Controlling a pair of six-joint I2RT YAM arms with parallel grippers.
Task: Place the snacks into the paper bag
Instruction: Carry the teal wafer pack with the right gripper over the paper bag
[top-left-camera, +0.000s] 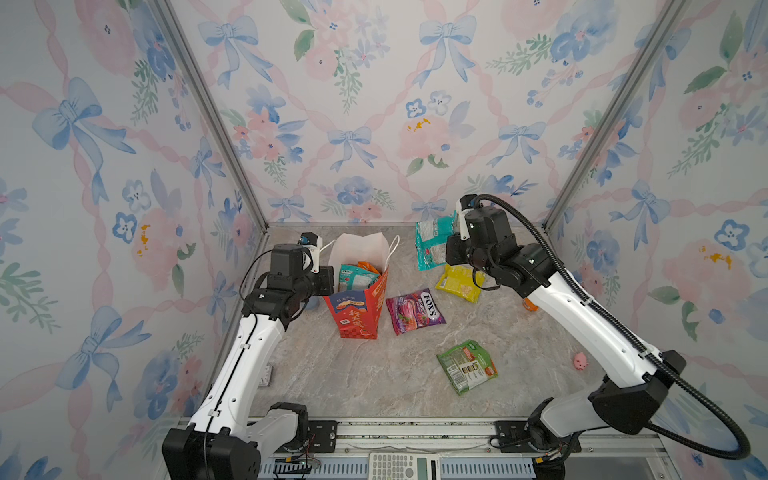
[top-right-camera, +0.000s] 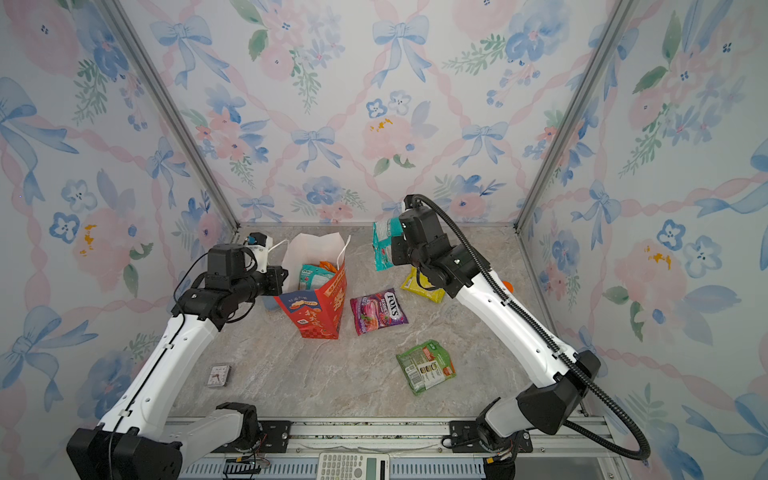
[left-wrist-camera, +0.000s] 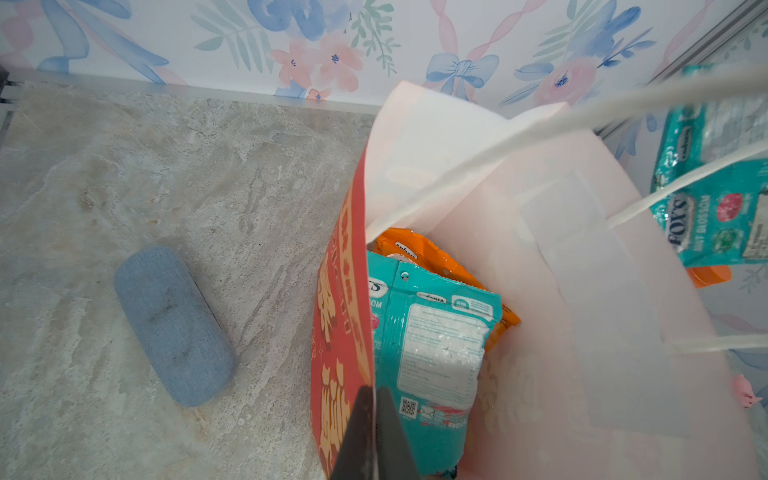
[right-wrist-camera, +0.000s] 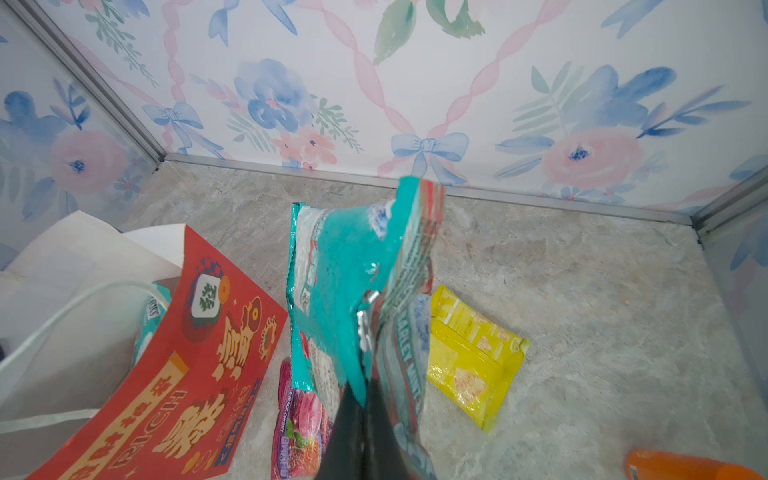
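Right gripper (right-wrist-camera: 365, 419) clamps teal packet (right-wrist-camera: 345, 270), left gripper (left-wrist-camera: 370, 432) pins paper bag (left-wrist-camera: 340, 332); film's light, floppy, slick: we hold the seam.

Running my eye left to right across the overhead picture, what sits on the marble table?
Upright red paper gift bag → purple glossy FOX'S candy packet → green plastic snack packet → orange-capped bottle, mostly hidden by the arm → tiny pink pig toy. Left out for overlap: yellow packet, teal packet.
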